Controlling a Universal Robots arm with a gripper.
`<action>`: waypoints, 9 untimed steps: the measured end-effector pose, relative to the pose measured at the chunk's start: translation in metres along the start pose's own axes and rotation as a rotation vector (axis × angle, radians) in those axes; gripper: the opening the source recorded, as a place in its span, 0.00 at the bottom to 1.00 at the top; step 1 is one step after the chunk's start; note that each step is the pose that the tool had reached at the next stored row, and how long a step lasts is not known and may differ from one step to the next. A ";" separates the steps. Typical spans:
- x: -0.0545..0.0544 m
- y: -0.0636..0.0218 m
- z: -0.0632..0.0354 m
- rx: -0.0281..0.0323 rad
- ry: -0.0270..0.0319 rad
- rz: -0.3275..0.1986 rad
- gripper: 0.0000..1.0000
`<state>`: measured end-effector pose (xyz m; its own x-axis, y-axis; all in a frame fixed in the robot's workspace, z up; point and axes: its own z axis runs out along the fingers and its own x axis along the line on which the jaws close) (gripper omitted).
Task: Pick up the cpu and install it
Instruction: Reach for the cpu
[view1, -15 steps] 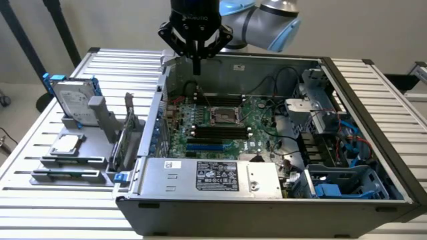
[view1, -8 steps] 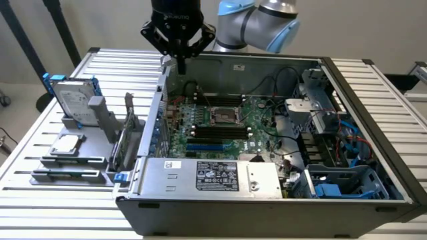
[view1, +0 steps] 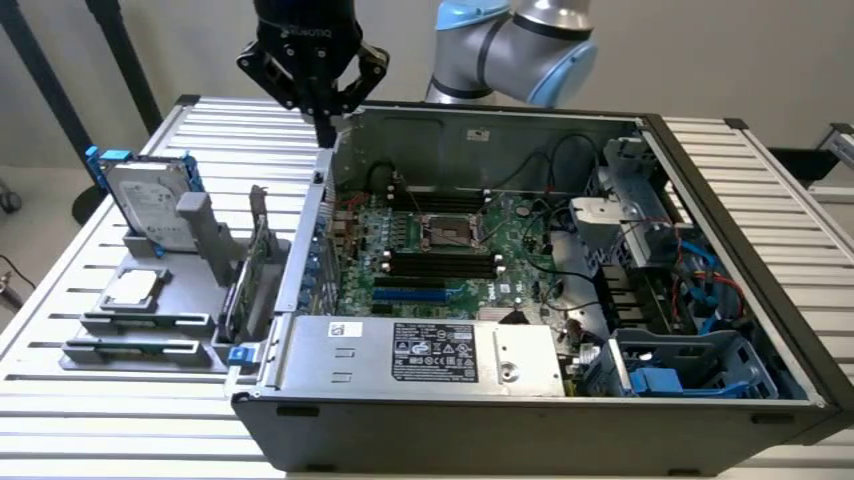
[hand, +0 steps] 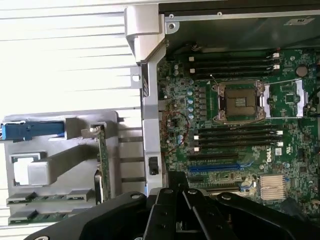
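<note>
Hand (view1: 324, 128) clenched tight and empty, hovering above the far corner of the open computer case (view1: 534, 440), cpu (view1: 131, 288) lying flat on the grey rack (view1: 147, 325) on the desk (view1: 80, 400), exterior view's left, well apart from the hand.

Silver-grey cpu (view1: 131, 288), green motherboard (view1: 518, 222), blue-framed silver hard drive (view1: 144, 205), black fingers (view1: 324, 125), white slatted table (view1: 80, 400).

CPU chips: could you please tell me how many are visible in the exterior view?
1. The cpu lies on the grey holder at the exterior view's left; others may be hidden.
</note>
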<state>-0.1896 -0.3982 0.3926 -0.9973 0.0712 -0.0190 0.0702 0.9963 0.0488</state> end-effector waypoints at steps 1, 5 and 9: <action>0.005 -0.0004 -0.0001 0.0000 0.0000 0.000 0.11; 0.023 -0.0016 -0.0005 0.0000 0.0000 0.000 0.11; 0.041 -0.0029 -0.0006 0.0000 0.0000 0.000 0.11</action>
<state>-0.2308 -0.3982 0.3923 -0.9973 0.0711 -0.0190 0.0701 0.9963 0.0488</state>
